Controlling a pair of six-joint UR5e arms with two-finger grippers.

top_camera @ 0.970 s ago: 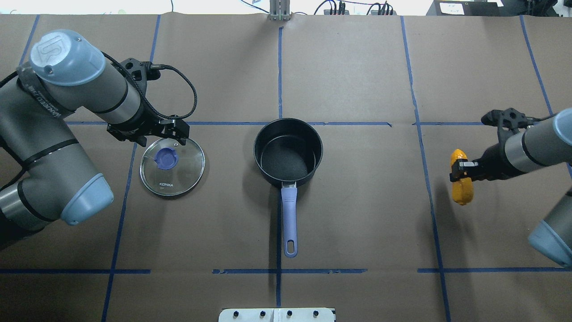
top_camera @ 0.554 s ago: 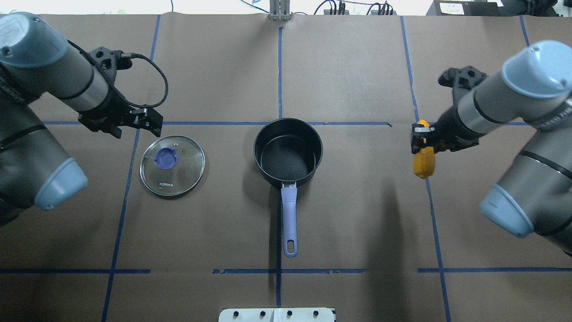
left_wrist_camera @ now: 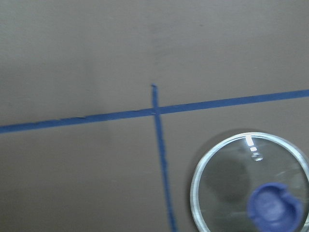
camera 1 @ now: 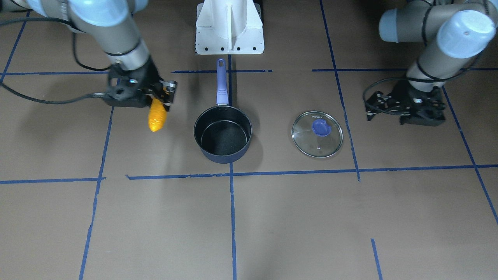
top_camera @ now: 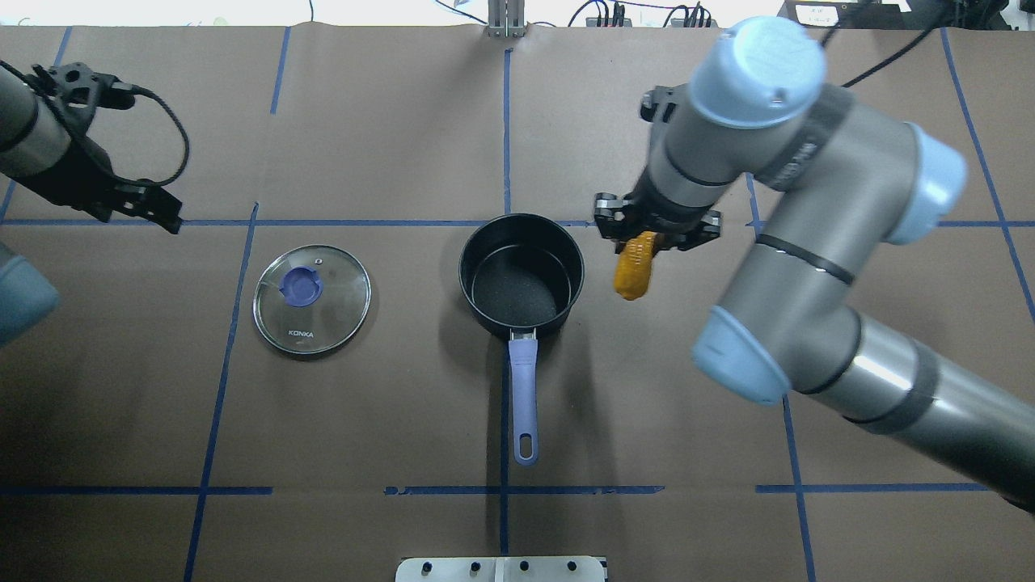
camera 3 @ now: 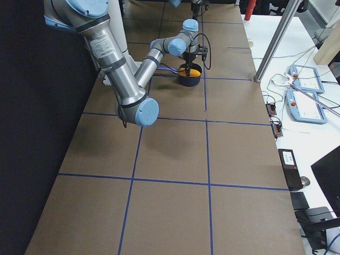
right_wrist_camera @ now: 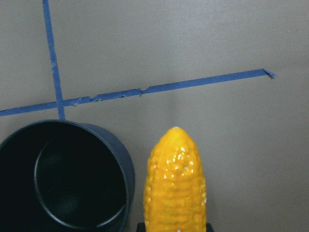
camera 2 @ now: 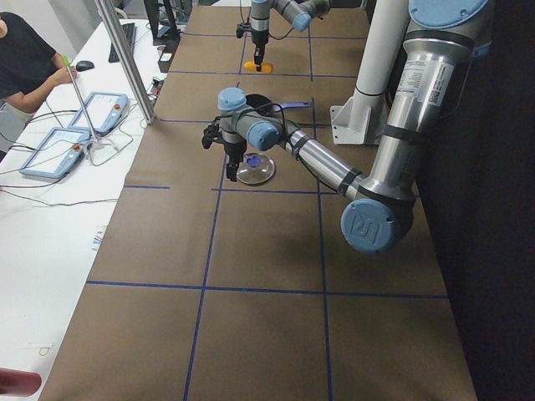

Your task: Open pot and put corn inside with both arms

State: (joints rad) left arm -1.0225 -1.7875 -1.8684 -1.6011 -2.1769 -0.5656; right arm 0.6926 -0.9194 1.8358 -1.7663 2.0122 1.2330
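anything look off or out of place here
Nothing stands out. The pot stands upright and empty, its lid lies flat apart from it, and the corn hangs intact in the right jaws beside the pot.

**Corn (top_camera: 633,275) held just beside the uncovered pot (top_camera: 521,217)**

Clamped around its middle in the right claw (top_camera: 647,239), lying level: bumpy, orange-yellow, shorter than the pot's width. Just outside the pot's rim on the robot's right, apart from it. Upright on the desk, dark and empty inside, with the lilac handle toward the robot's base. Well to the pot's left, flat on the desk, the glass lid (top_camera: 323,319), blue knob up.
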